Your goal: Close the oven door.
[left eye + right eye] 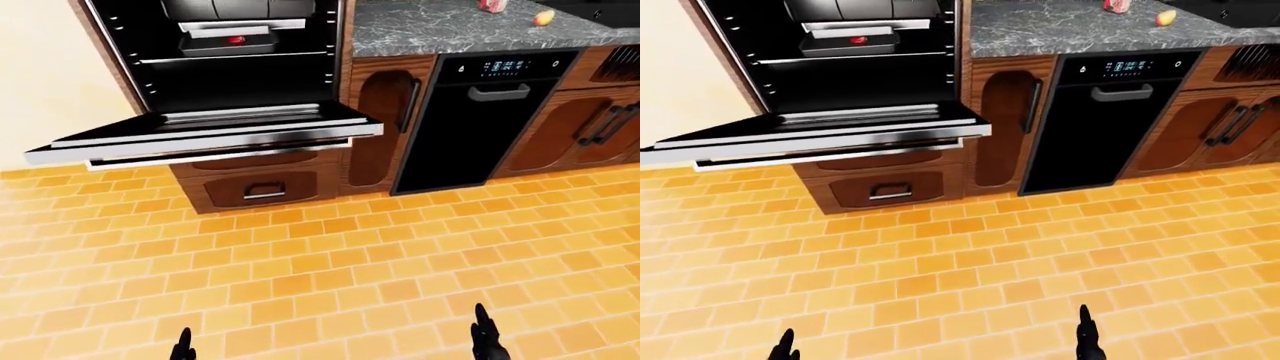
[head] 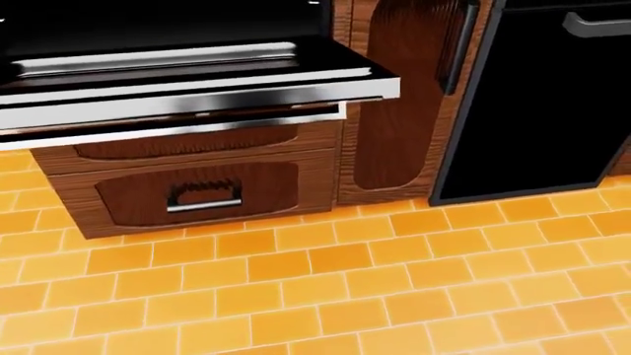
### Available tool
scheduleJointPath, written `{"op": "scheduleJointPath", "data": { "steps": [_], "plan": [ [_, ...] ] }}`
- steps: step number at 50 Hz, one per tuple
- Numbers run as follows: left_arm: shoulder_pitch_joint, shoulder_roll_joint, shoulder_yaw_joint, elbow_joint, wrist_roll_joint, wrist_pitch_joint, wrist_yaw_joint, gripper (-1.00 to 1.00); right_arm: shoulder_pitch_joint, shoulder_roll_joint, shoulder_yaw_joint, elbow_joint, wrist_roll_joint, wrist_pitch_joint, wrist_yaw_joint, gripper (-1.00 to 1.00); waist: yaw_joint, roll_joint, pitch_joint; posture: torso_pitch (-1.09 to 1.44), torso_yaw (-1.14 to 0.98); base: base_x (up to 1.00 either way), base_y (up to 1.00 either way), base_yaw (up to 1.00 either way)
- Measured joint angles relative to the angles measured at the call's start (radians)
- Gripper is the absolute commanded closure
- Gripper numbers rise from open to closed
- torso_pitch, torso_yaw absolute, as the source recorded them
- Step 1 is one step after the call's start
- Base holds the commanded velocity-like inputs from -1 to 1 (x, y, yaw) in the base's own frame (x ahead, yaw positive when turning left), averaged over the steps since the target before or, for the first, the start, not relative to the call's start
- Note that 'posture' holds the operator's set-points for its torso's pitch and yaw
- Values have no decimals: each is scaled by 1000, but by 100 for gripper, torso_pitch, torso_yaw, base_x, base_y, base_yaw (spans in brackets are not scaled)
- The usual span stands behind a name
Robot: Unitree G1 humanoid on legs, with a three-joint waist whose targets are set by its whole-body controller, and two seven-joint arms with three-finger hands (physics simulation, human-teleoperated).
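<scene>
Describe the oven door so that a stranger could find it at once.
Look at the tall dark oven at the left end of the wooden cabinets. Its door hangs open, lying flat above two drawers. Unlike the upright black dishwasher nearby, it juts out with a shiny steel edge.

Oven door (image 1: pixel 205 136) hangs open flat, jutting out over the tile floor (image 1: pixel 330 277) and covering the top of the drawers (image 1: pixel 258 187) below it. Open floor lies between the door and both hands, left hand (image 1: pixel 182 349) and right hand (image 1: pixel 487 341), low at the left-eye view's bottom edge. Dishwasher (image 1: pixel 480 112) stands shut to the right.
</scene>
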Motion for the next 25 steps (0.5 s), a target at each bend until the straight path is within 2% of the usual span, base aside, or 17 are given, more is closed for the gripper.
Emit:
{"op": "scheduleJointPath", "data": {
  "steps": [3, 5, 9, 11, 12, 15, 16, 25],
  "plan": [
    [3, -4, -5, 4, 7, 2, -7, -100, 5, 1, -1, 3, 5, 2, -3, -100, -5, -8, -17, 0, 0, 0, 44, 0],
    [1, 0, -2, 2, 7, 0, -9, -100, 2, 0, 1, -1, 5, -2, -5, -100, -2, 9, -14, 0, 0, 0, 44, 0],
    [-2, 6, 2, -5, 2, -7, -6, -100, 3, 0, 3, -5, 5, -8, -6, -100, -1, 82, -2, 0, 0, 0, 43, 0],
    [1, 8, 4, -3, 1, -9, -6, -100, 4, -1, 3, -2, 5, -8, -6, -100, 7, 138, -10, 0, 0, 0, 44, 0],
    [-4, 15, 6, 0, 0, -2, -4, -100, 2, 10, 3, 0, 5, -4, -7, -100, 15, 128, -9, 0, 0, 0, 44, 0],
    [1, 20, 12, -3, -8, -1, 4, -100, 0, 27, 21, 3, -9, 2, 5, -100, 31, 127, -12, 0, 0, 0, 43, 0],
    [1, 21, 13, -5, -10, -4, 5, -100, 1, 26, 21, 3, -13, 2, 9, -100, 31, 119, -13, 0, 0, 0, 44, 0],
    [1, 11, 3, 1, -4, -1, -2, -100, 4, 7, 5, -1, 0, -8, -4, -100, 15, 4, 5, 0, 0, 0, 45, 0]
  ]
}}
